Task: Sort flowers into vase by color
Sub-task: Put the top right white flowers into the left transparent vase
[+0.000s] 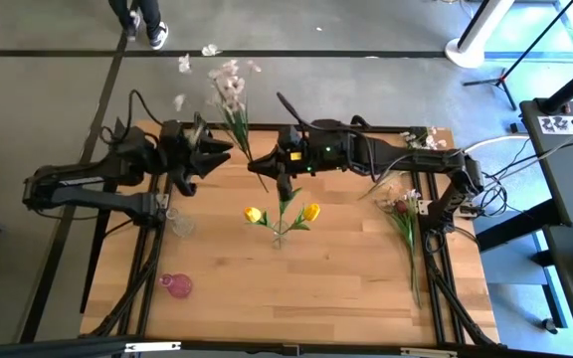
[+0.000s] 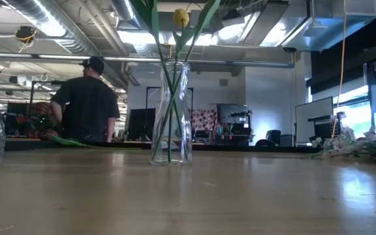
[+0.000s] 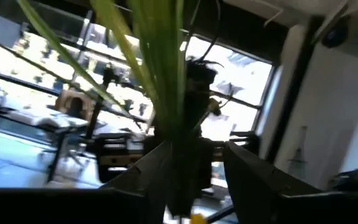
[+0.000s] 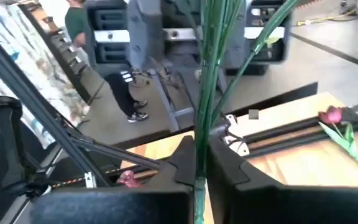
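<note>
A spray of white-pink blossoms [image 1: 229, 85] on a long green stem is held up over the table's far middle. My right gripper [image 1: 262, 167] is shut on the stem. Left of it, my left gripper [image 1: 225, 151] is open, and in its wrist view the stem and leaves [image 3: 166, 93] rise between its fingers, close to one of them. A clear glass vase [image 2: 172, 111] at the table's middle holds yellow tulips [image 1: 309, 211]. More flowers [image 1: 401, 204] lie on the table at the right. My left gripper has the stem beside one finger [image 3: 160, 171]; I cannot tell whether it touches. My right gripper pinches the lower part of the green stem [image 4: 201, 134] between its two fingers. The fingers come level from the table's right and lie across the stem. The spray stands roughly upright, blossoms up, clear of the table.
A second clear vase [image 1: 179, 221] stands at the left and a small pink vase [image 1: 177, 286] at the near left. A person [image 2: 87, 98] stands beyond the table's far edge. Bare wood lies at the near middle [image 1: 296, 288].
</note>
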